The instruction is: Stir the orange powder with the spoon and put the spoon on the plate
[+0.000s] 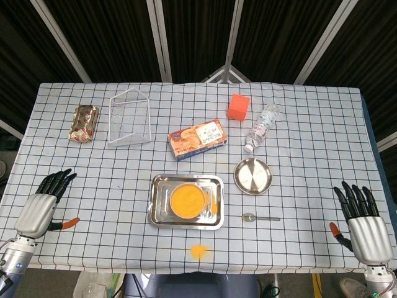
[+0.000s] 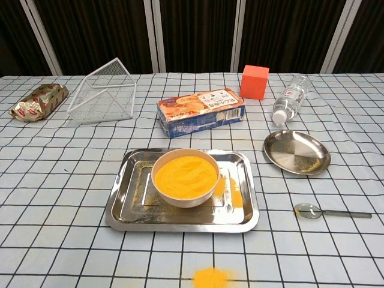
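The left robot hand [image 1: 42, 202] rests at the bench's [image 1: 322, 130] front left corner, released, fingers spread and holding nothing. The right robot hand [image 1: 363, 220] lies at the front right corner, likewise released with fingers apart. Both show only in the head view.

The spoon [image 2: 330, 211] lies flat on the bench near the front edge, bowl toward the tray [image 2: 123, 207], well apart from either hand. The plate [image 2: 297, 153] sits just behind it, bare. The bowl [image 2: 185, 191] of orange powder [image 2: 186, 171] stands in the tray at the middle of the front half; some powder is scattered on the tray floor to the bowl's right. A small powder spill [image 2: 211, 277] lies on the bench by the front edge.

Toward the back edge stand a wire basket [image 2: 105, 90], a snack packet [image 2: 39, 101], a biscuit box [image 2: 201, 111], an orange cube [image 2: 254, 82] and a bottle [image 2: 291, 96] on its side.
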Tool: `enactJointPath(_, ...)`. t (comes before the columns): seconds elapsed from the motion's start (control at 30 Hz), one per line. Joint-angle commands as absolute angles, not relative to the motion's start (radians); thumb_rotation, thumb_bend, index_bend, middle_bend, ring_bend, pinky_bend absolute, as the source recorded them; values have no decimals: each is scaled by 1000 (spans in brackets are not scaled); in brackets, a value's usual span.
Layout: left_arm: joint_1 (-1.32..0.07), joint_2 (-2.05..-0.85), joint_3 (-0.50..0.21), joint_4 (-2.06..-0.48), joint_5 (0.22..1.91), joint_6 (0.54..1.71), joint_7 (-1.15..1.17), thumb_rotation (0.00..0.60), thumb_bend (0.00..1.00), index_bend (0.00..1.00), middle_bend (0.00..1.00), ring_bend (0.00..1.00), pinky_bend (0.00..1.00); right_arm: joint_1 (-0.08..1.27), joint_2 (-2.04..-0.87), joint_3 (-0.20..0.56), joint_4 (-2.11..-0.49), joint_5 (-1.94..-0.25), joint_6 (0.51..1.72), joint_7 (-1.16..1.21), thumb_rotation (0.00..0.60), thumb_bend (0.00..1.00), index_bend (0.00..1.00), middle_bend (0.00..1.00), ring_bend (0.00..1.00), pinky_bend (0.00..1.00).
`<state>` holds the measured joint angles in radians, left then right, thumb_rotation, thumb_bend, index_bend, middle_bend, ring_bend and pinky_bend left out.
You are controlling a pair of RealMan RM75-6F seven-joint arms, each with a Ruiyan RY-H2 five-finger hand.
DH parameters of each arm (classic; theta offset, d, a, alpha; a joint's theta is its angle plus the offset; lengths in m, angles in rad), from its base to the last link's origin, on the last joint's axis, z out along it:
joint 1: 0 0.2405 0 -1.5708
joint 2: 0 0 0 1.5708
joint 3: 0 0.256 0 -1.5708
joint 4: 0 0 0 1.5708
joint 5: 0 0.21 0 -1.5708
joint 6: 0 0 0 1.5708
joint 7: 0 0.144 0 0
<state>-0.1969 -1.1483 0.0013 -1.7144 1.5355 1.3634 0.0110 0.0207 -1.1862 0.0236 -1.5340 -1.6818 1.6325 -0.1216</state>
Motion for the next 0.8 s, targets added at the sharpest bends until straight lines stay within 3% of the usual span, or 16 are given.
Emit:
enactJointPath(0.03, -197, -1149, 1, -1714, 1536, 1364, 12, 600, 0, 0, 0, 0, 20, 21, -1186, 24, -1533, -1684, 1634, -121, 600, 346, 0, 0, 0, 0)
enactJointPath(0.5, -196, -1148, -1, -1715, 1531, 1365, 10, 600, 0, 0, 0, 0, 20, 24, -1189, 13, -1538, -1693, 1622, -125, 600, 346, 2, 0, 0, 0)
enactJointPath(0.8, -195, -1149, -2, -1716, 1532, 1368, 17, 600, 0, 0, 0, 0, 20, 55, -1206, 2, -1630, -1682, 1545, -105, 600, 345, 315, 0, 0, 0)
